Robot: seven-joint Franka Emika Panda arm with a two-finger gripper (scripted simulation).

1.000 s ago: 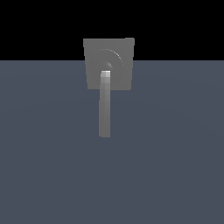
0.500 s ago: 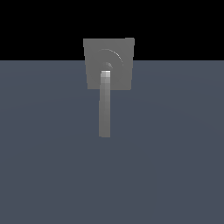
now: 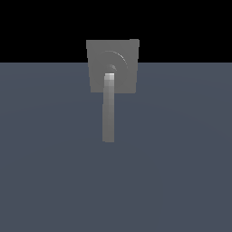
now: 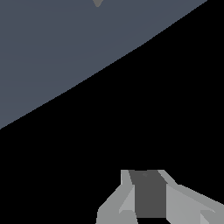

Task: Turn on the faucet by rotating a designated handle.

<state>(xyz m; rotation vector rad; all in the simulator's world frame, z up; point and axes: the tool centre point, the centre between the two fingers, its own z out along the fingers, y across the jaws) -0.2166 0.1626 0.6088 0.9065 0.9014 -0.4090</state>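
Observation:
In the exterior view the faucet (image 3: 123, 81) is a small flat grey square plate with a faint ring and a round hub, standing at the far edge of the blue-grey floor. The handle (image 3: 108, 113) is a long slim pale grey bar. It runs from the hub straight towards the camera, and its end at the hub is brightest. No arm or gripper shows in that view. In the wrist view my gripper (image 4: 148, 183) shows as two pale grey fingers (image 4: 116, 205) with a darker grey surface between them. It is far from the faucet and touches nothing.
The blue-grey floor (image 3: 181, 158) fills the lower exterior view, with black beyond it. In the wrist view the floor (image 4: 65, 52) takes one corner, and a tiny grey tip (image 4: 97, 3) shows at the frame's edge.

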